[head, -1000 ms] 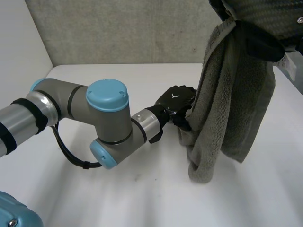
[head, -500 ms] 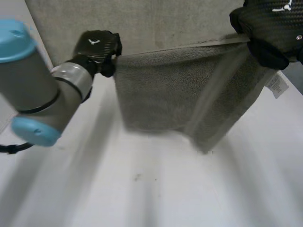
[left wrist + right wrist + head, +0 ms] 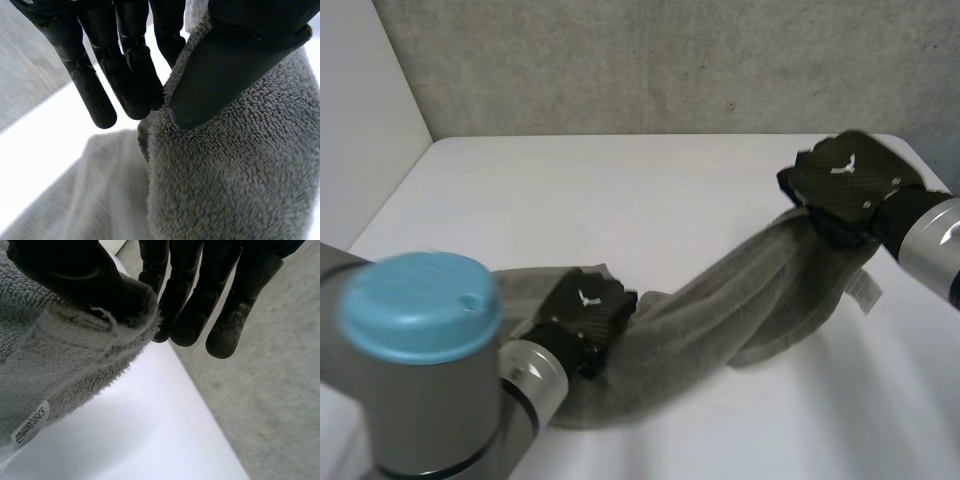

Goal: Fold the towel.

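Status: no fold made yet. Towel (image 3: 720,310) location: on desk (image 3: 620,200), bunched into a sagging rope, both ends held. Left robot hand (image 3: 585,315): clamped on one end, thumb against fingers. Right robot hand (image 3: 845,185): clamped on other end near label (image 3: 29,426), thumb against fingers. Remaining: spread flat, fold over, align edges, release

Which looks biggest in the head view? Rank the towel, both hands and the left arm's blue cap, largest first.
First the towel.
Then the blue cap and right hand, about alike; the cap is nearest the camera, so I won't rank them.
Last the left hand.
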`<state>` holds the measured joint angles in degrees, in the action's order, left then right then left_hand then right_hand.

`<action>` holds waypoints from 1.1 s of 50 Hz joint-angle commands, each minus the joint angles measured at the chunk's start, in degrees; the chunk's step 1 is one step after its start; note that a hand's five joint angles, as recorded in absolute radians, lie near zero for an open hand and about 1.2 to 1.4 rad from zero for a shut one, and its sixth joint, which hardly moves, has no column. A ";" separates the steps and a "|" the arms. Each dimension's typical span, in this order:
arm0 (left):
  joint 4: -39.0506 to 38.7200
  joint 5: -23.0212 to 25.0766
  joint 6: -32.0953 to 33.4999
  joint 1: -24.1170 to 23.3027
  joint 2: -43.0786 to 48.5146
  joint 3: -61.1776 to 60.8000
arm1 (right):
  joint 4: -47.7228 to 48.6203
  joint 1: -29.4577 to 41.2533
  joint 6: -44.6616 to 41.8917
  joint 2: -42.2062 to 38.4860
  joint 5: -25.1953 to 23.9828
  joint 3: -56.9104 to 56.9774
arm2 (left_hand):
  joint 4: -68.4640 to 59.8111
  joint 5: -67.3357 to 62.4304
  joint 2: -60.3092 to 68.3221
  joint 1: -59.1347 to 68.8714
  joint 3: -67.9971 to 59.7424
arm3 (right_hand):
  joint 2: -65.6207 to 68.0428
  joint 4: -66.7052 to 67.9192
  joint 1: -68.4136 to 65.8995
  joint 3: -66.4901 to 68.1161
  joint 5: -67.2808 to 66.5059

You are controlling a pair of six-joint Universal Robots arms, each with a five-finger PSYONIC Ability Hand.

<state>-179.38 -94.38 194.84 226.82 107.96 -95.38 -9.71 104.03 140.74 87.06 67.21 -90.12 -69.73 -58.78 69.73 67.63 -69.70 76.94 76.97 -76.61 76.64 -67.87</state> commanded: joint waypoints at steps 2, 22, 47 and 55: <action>0.09 0.25 -0.60 -0.33 3.39 2.48 | 1.63 0.12 -2.05 -3.04 0.11 -2.96 | 10.06 9.11 -10.06 -7.96 10.03 | 3.06 3.03 -3.39 3.36 -2.13; 0.00 1.04 9.86 11.36 3.22 6.97 | 8.39 -0.41 -2.58 -5.15 0.20 -9.03 | 41.52 40.57 -41.52 -39.41 41.49 | 3.06 3.03 -3.39 3.36 -2.13; -6.50 12.55 14.69 18.75 8.57 -2.97 | 11.29 -0.67 -2.49 -4.88 0.11 -11.48 | 30.07 29.13 -30.08 -27.97 30.05 | 3.06 3.03 -3.39 3.36 -2.13; -9.14 12.55 14.69 18.75 11.39 -2.26 | 11.73 -0.67 -2.58 -4.88 0.11 -12.28 | 29.58 28.63 -29.58 -27.48 29.55 | 3.06 3.03 -3.39 3.36 -2.13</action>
<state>-186.94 -81.79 209.51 245.58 117.46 -98.19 1.81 103.36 138.21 82.20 67.30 -101.94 -35.01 -24.71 34.92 35.10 -34.88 76.94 76.97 -76.63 76.64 -67.87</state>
